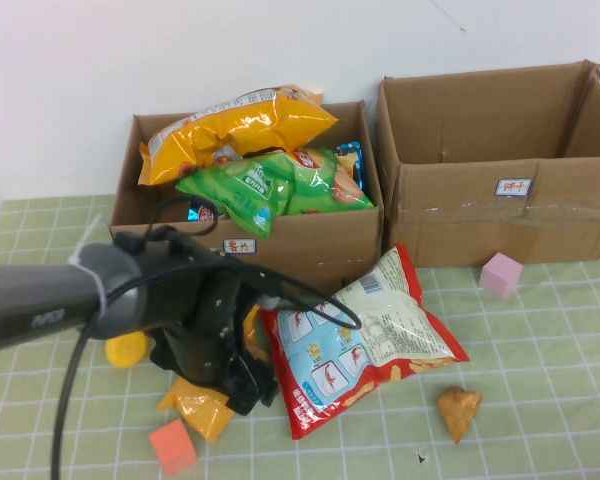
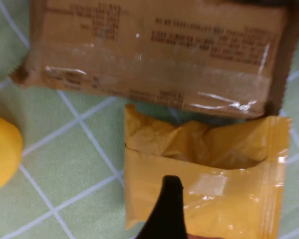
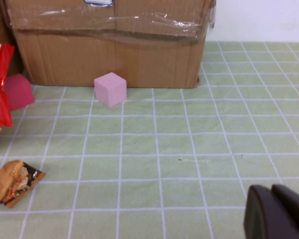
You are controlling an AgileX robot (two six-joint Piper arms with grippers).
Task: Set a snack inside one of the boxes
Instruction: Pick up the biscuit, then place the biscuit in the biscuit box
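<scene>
The left gripper (image 1: 230, 385) sits low in the lower left of the high view, down at a small orange-yellow foil snack packet (image 1: 202, 410) lying on the green checked surface (image 1: 540, 340); its fingers are wide apart. In the left wrist view one dark fingertip (image 2: 167, 209) overlaps that packet (image 2: 204, 184), whose long axis runs across the frame, beside a brown wrapped snack (image 2: 154, 55) and a round yellow object (image 2: 2, 152). The two brown corrugated cardboard boxes stand side by side along the top of the high view: the left box (image 1: 310, 240) is heaped with a yellow crisp bag (image 1: 240, 125) and a green crisp bag (image 1: 270, 185), the right box (image 1: 450, 215) shows only its bare inside. A large red-and-white snack bag (image 1: 365, 340) lies in the centre, its long axis running diagonally from lower left to upper right, toward the gap between the boxes. The right gripper (image 3: 276, 214) appears only in the lower right corner of its wrist view, its fingers together, above the surface.
</scene>
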